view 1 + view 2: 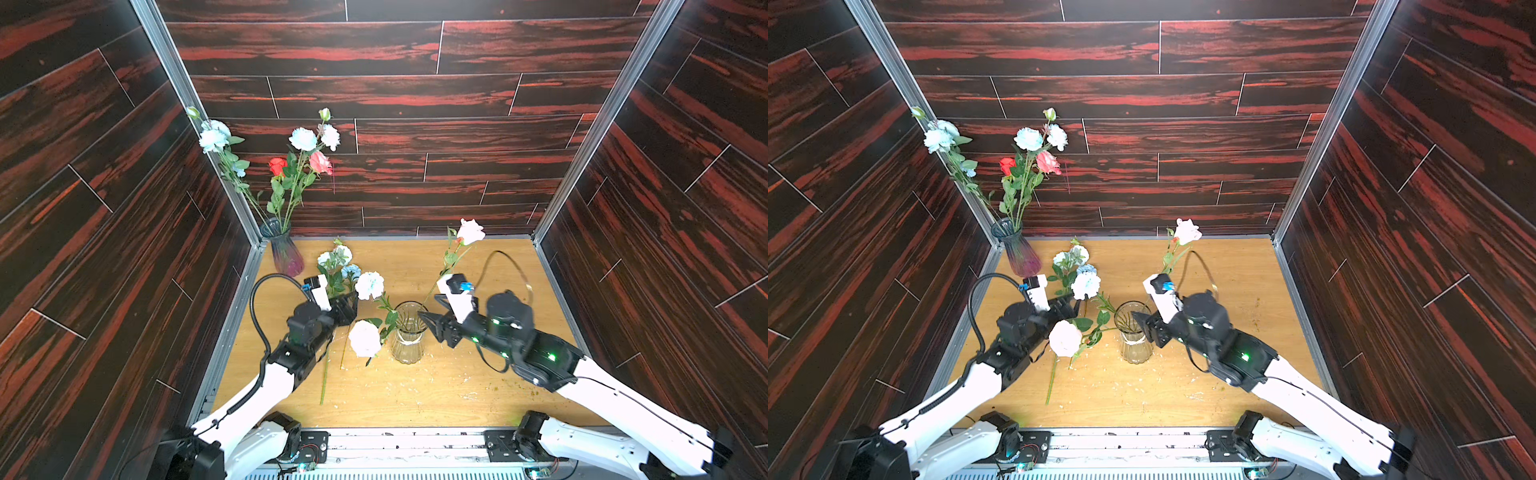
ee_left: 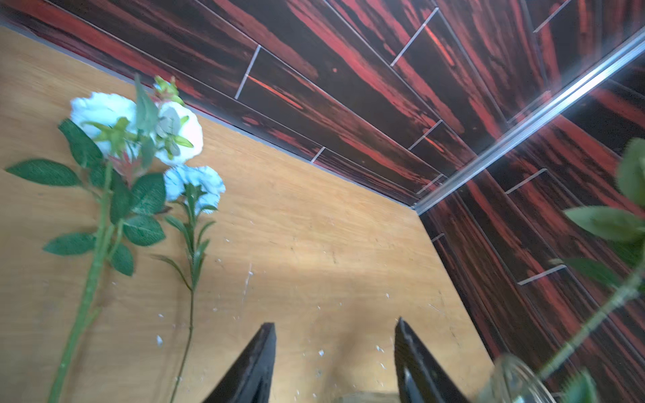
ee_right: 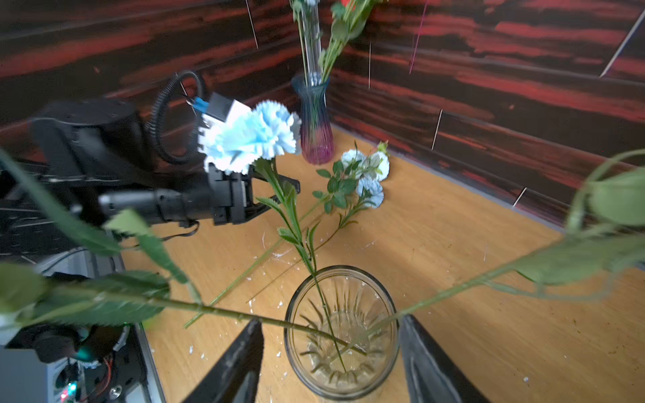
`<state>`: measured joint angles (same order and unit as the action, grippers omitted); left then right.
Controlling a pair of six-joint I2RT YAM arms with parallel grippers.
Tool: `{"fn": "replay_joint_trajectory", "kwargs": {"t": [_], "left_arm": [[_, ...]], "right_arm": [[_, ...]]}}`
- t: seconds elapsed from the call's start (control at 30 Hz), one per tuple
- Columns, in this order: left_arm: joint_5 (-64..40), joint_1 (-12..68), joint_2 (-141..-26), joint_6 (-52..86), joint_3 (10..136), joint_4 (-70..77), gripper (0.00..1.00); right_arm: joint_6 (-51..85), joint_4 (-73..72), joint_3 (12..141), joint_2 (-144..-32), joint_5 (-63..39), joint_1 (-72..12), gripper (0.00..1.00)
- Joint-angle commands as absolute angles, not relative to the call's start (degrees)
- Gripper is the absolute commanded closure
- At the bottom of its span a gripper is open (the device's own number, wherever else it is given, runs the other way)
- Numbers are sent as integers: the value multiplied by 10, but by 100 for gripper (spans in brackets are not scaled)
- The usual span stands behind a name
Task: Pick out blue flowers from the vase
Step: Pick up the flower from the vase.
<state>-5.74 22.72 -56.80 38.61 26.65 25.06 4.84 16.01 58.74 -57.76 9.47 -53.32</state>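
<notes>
Right wrist view gives me the clearest read. The clear ribbed glass vase point(image 3: 342, 335) stands on the light wooden table point(image 3: 453, 244). The right gripper point(image 3: 331, 321) has its fingers point(image 3: 241, 363) spread, one on each side of the vase. One finger looks to be against the glass and the other shows a gap, so I call it released, clamped on nothing.

One standing blue flower point(image 3: 251, 134), a pale blue ruffled bloom on a thin green stalk, rises out of the vase and leans toward the left arm. Sharing the vase are a pale pink rose point(image 1: 365, 338) drooping on the left arm's side and a second pink rose point(image 1: 469, 231) leaning off toward the back wall.

Behind the vase lie the loose blue flowers point(image 1: 338, 262), two leafy stems with pale blue-white blooms, flat on the table and out of the glass. The left gripper point(image 2: 335, 349) hangs beside the vase with its fingers parted and only bare table between them. It is near the standing stalk but not on it.

I judge the job mostly done, with one blue stem left to draw out. A purple-tinted glass vase point(image 1: 286, 253) in the corner far behind the clear one holds more pale blue blooms among red and pink roses. I cannot tell whether those count.
</notes>
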Motion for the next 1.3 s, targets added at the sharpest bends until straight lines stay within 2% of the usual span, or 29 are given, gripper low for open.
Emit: {"fn": "replay_joint_trajectory", "kwargs": {"t": [0.0, 0.1, 0.27, 0.57, 0.93, 1.27], "left_arm": [[-92, 236, -543, 388, 261, 309, 44], [-122, 241, -564, 389, 271, 329, 44], [-171, 264, -624, 404, 312, 361, 44], [-182, 287, -687, 413, 380, 348, 44], [-174, 290, -733, 418, 473, 281, 44], [-173, 295, -757, 416, 490, 277, 44]], "right_arm": [[40, 189, 622, -612, 84, -525, 38], [51, 200, 644, -646, 58, -499, 39], [75, 230, 674, -689, -1, -441, 47], [39, 303, 730, -751, -54, -438, 54], [32, 301, 701, -765, -83, -438, 59], [54, 276, 689, -798, -90, -439, 61]]}}
